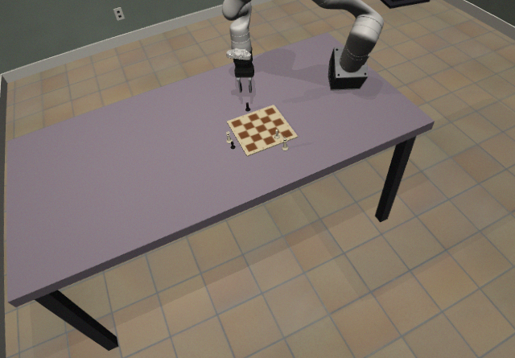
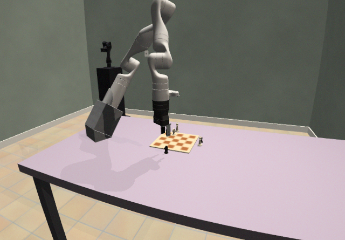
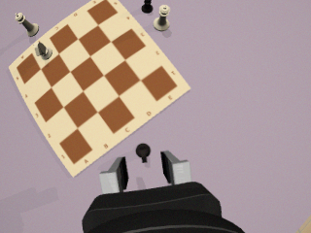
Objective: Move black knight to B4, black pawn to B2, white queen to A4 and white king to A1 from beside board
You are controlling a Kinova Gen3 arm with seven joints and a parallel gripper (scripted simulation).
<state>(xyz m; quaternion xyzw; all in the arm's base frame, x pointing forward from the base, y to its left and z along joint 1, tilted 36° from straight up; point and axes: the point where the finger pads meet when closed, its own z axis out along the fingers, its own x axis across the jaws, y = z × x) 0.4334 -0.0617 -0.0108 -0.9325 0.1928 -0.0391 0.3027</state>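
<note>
My gripper is open and hangs above a black piece. That piece stands upright on the table just off the board's edge, below the gap between my fingers and not touched by them. I cannot tell whether it is the pawn or the knight. The small chessboard holds one pale piece. A second black piece and a white piece stand together beside the board. Another white piece stands off its other side.
The board lies on a purple table. The arm's dark base is mounted on the table behind the board. A black pedestal stands on the floor beyond the table.
</note>
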